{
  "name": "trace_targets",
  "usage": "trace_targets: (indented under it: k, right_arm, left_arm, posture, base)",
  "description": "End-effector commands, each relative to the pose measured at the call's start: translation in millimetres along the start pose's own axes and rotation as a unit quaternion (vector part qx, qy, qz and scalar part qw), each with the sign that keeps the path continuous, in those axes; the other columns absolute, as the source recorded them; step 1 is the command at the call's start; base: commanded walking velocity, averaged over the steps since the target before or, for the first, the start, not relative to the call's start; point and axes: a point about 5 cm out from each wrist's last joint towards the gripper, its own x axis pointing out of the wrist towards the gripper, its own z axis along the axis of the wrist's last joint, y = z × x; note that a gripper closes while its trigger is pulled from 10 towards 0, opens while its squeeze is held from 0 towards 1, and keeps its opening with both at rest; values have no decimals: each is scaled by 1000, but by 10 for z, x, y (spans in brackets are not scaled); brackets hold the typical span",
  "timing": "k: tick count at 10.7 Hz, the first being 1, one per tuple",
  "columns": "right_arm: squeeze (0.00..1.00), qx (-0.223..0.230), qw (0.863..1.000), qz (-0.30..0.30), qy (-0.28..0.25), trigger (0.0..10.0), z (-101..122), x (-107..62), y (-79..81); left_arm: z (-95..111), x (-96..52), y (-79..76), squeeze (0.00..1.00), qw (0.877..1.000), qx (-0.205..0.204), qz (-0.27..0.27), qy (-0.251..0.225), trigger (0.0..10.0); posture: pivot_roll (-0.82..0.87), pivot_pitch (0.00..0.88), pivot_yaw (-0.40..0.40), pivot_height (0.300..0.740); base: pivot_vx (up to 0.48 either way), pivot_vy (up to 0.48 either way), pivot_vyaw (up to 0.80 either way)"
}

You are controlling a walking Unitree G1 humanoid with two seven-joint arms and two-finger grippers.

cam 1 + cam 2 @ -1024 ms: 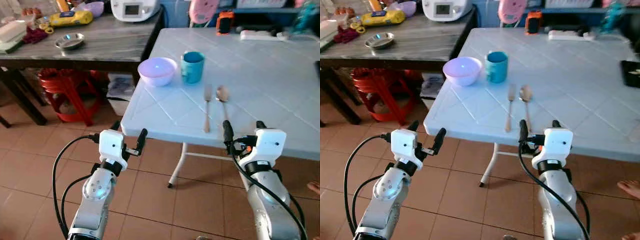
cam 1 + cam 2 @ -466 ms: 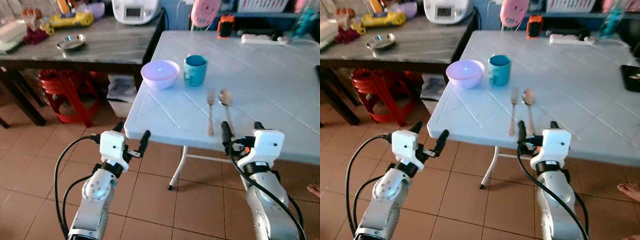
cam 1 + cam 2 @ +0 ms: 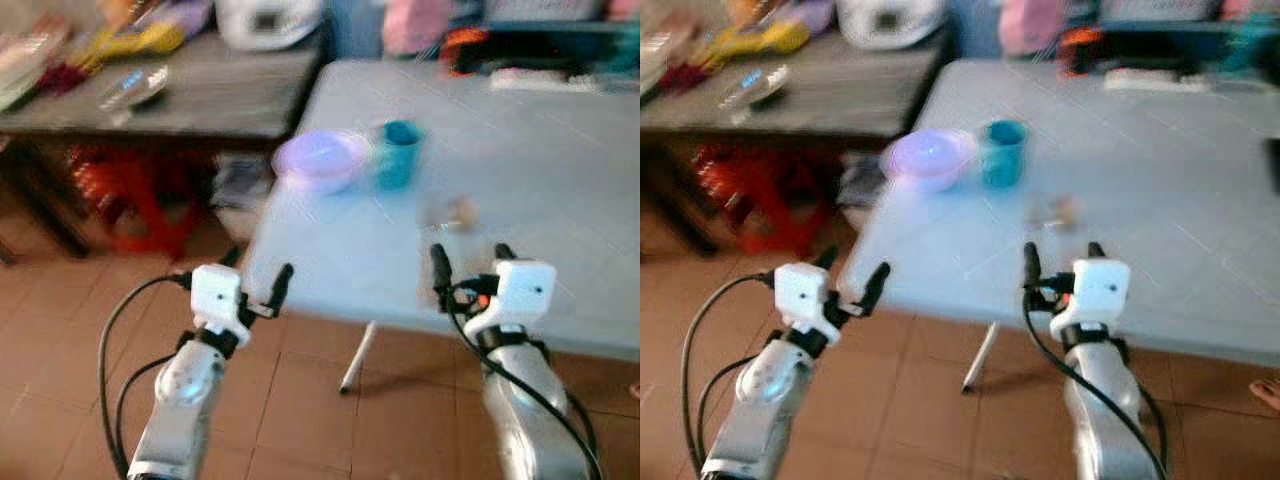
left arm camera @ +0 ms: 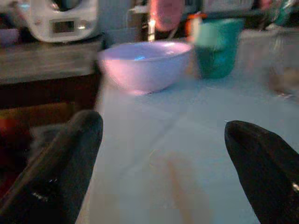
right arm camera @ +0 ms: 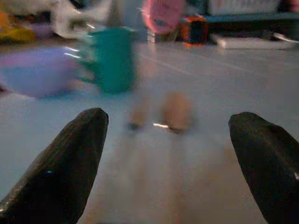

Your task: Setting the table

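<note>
Head views are blurring. I am holding my left gripper low in front of the near left corner of the pale blue surface, jaws standing wide apart and holding nothing. My right gripper is hovering at the near edge of the same surface, jaws also spread wide and empty.

The lilac bowl is sitting near the left edge of the surface, and the teal mug is standing just beside it on its right. In my right wrist view the fork and spoon are lying side by side on the surface between my two fingertips and farther off, handles pointing toward me; both are smearing too much to tell detail. In my left wrist view the bowl is lying ahead, between my fingertips, with the mug beside it on the right.

A dark side table is standing to the left, carrying a small metal dish and a white appliance. A red stool is sitting under it on the tiled floor.
</note>
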Motion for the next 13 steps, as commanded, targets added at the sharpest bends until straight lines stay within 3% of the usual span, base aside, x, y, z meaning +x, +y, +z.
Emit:
trace_targets:
  k: [1,4,6,10,13]
  right_arm:
    - [0,4,1000,2,-7,10000,35,5,23]
    - [0,-8,1000,-9,-4,10000,32,-4,19]
    - [0,9,1000,-14,5,10000,28,16,66]
    - [0,-6,999,-39,-4,10000,69,110,102]
    - [0,49,998,-28,26,10000,59,219,260]
  left_arm:
    - [1,-13,0,0,1000,5,-10,2,10000]
    - [-18,-24,-12,0,1000,2,-15,7,10000]
    - [-67,-125,1,0,999,12,-36,13,10000]
    - [-137,-283,80,0,997,35,-69,32,10000]
    - [-213,-316,66,0,995,31,-89,41,10000]
  posture:
    - [-179,131,90,740]
    - [-179,135,95,740]
    - [-175,140,97,740]
    - [-165,159,100,740]
    - [-164,170,102,740]
  base:
    - [322,0,0]
    - [87,0,0]
    - [0,0,0]
    - [0,0,0]
    - [0,0,0]
